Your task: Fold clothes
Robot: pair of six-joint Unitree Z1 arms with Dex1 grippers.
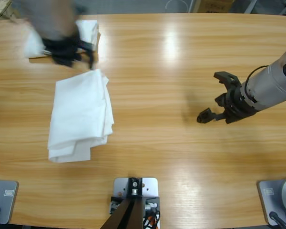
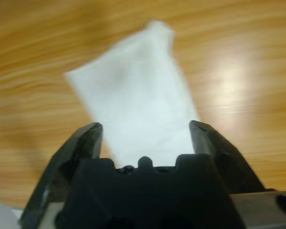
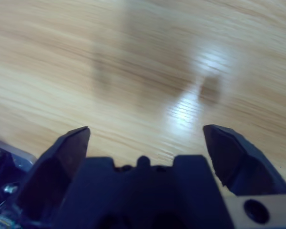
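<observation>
On the left half of the wooden table [image 1: 181,157], a folded white T-shirt [image 1: 81,117] lies flat as a rough rectangle, its layered edges showing along the right side and at the lower end. Just beyond its upper corner, the left gripper [image 1: 71,52] hangs over the table, blurred in the high view, with its jaws spread wide and nothing between them. The left wrist view looks along that gripper [image 2: 145,131] at the same folded T-shirt [image 2: 138,95], which fills the gap between the parted jaws but lies on the wood past them, not pinched. Behind the left gripper in the high view, a second piece of white cloth [image 1: 88,31] rests near the table's far edge, partly hidden by the blurred arm. Well apart, on the right half, the right gripper [image 1: 214,95] hovers above bare wood with its jaws wide open. The right wrist view shows this gripper [image 3: 145,138] holding nothing, only the table's grain and a glare patch ahead.
</observation>
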